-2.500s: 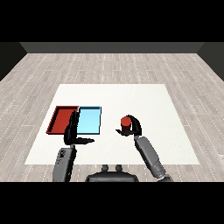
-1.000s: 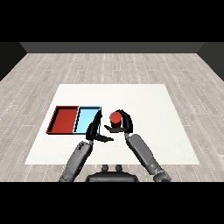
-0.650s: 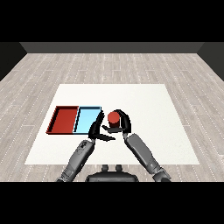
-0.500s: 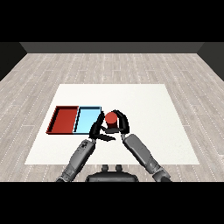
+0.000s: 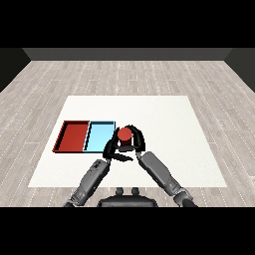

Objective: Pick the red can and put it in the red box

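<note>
So the red can (image 5: pixel 124 135) is picked: the right hand (image 5: pixel 135 143) curls round it beside the light blue tray (image 5: pixel 99 137). The left hand (image 5: pixel 111 151), fingers relaxed, reaches alongside. Placing in the red tray (image 5: pixel 73 136), near the table's left edge, remains.

Two grey forearms are part of the visible body, each a smooth, rounded, slightly tapering segment with a dull metallic sheen and darker shading along its underside. Each ends in a black hand of slender fingers and a thumb: the left hand (image 5: pixel 110 151) and the right hand (image 5: pixel 136 142) look alike in colour and build. Nearer the elbows the casing turns darker grey. Any cables, screws or markings are too small to tell.
</note>
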Controlling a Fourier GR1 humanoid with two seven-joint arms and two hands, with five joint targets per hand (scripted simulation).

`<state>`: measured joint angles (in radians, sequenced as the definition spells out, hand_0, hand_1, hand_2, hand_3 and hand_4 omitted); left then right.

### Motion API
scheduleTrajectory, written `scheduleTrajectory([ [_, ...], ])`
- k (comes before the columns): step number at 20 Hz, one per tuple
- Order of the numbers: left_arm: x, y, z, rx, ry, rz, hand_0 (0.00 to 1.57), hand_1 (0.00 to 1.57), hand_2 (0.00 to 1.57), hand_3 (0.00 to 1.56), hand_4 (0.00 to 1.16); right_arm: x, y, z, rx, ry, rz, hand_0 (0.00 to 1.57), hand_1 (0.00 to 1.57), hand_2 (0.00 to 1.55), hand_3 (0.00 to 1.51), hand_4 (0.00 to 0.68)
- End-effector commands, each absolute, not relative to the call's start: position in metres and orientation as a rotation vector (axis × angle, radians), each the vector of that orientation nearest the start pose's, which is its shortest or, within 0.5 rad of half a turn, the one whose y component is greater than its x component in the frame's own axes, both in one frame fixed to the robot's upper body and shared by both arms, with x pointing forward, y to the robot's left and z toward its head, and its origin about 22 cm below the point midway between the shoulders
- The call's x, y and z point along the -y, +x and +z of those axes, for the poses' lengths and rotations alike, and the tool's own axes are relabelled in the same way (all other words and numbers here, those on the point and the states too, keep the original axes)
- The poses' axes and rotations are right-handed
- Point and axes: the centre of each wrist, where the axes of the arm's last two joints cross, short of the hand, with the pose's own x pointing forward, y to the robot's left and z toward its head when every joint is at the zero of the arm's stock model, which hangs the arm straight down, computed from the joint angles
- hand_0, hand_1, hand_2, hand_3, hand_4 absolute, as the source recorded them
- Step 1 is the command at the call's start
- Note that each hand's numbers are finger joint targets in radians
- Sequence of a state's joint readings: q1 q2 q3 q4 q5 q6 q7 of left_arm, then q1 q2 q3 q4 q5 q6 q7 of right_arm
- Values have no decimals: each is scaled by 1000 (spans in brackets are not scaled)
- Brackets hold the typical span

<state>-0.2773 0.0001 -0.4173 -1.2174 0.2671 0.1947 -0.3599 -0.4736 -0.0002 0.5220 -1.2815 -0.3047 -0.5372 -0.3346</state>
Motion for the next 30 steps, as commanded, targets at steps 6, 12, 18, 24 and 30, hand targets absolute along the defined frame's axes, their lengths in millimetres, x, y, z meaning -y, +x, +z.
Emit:
scheduleTrajectory([
  [6, -93, 276, -26, 1759, -372, -101, 0, 0, 0, 0, 0, 53, 288, 40, 1906, 253, 70, 1487, 1487, 1451, 1375, 617],
  [12, -90, 274, -35, 1775, -330, -124, 0, 0, 0, 0, 291, 37, 271, 50, 1910, 233, 75, 1486, 1486, 1455, 1372, 642],
  [18, -95, 285, -23, 1706, -103, 39, 1571, 1571, 1564, 1486, 988, 27, 283, 48, 1890, 263, 64, 1479, 1479, 1455, 1367, 632],
  [24, -78, 319, 5, 1704, -32, 7, 1550, 1550, 1505, 1410, 912, 28, 269, 36, 1926, 269, 82, 1535, 1535, 1459, 1376, 606],
  [30, -75, 292, -12, 1761, 17, 60, 1571, 1571, 1520, 1413, 937, 29, 292, 45, 1892, 291, 67, 1437, 1437, 1442, 1379, 622],
])
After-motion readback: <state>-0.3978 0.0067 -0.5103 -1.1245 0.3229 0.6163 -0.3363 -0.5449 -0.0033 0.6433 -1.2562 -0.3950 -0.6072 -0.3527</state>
